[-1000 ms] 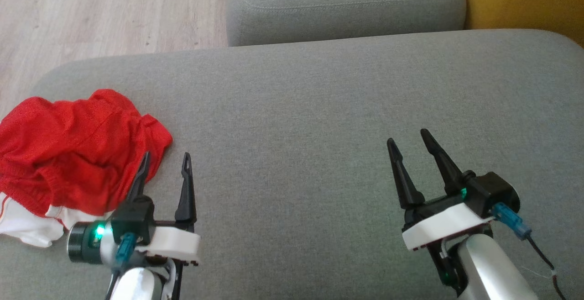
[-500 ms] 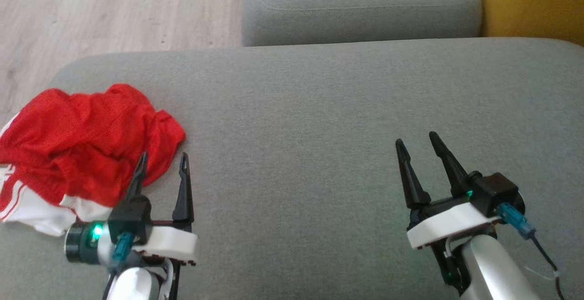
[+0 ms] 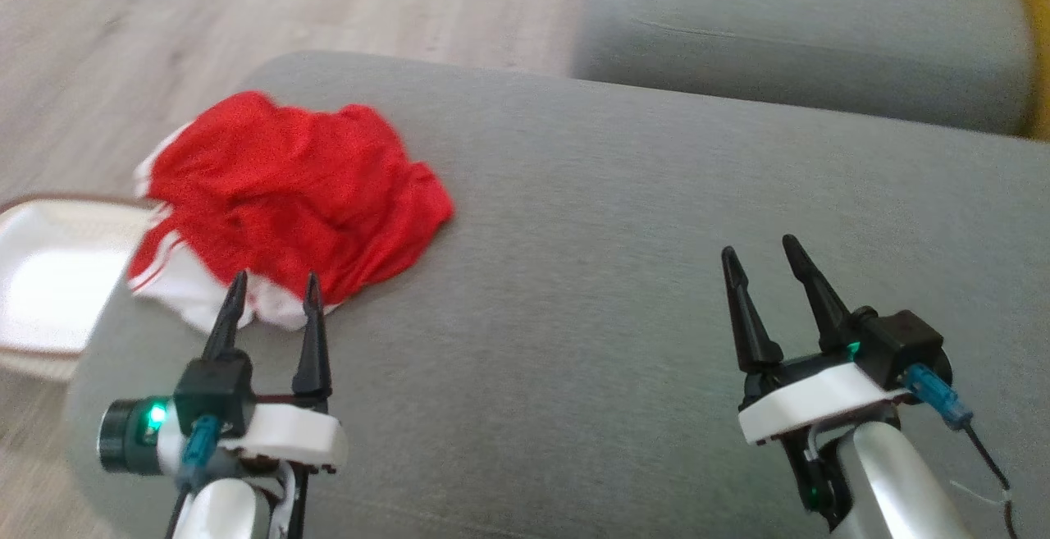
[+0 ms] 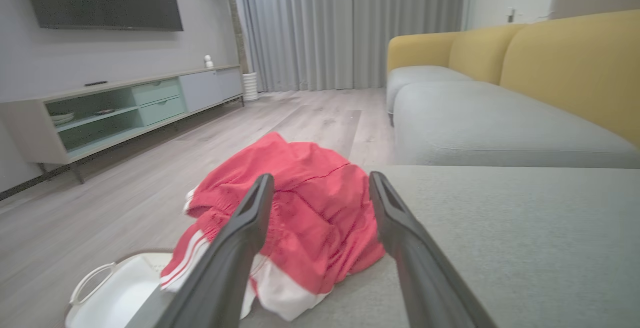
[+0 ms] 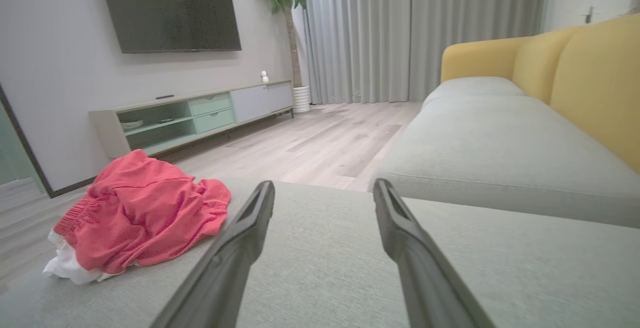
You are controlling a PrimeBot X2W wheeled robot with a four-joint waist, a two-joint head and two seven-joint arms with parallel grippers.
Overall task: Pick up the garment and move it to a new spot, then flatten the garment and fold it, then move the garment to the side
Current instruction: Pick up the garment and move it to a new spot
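While left gripper (image 3: 275, 278) and right gripper (image 3: 759, 246) hang, jaws wide and empty, garment (image 3: 287, 186) lies at ten o'clock, tub (image 3: 49, 276) at nine.

the right gripper (image 5: 323, 184) holds its two dark fingers wide apart, empty, above a grey cushion (image 5: 320, 273); crumpled red shorts (image 5: 145, 213) with white trim lie at the cushion's left edge, well apart from the fingers; beyond stand a grey sofa (image 5: 500, 148) with yellow backrests, a wall television (image 5: 170, 8), a low media console (image 5: 200, 113)
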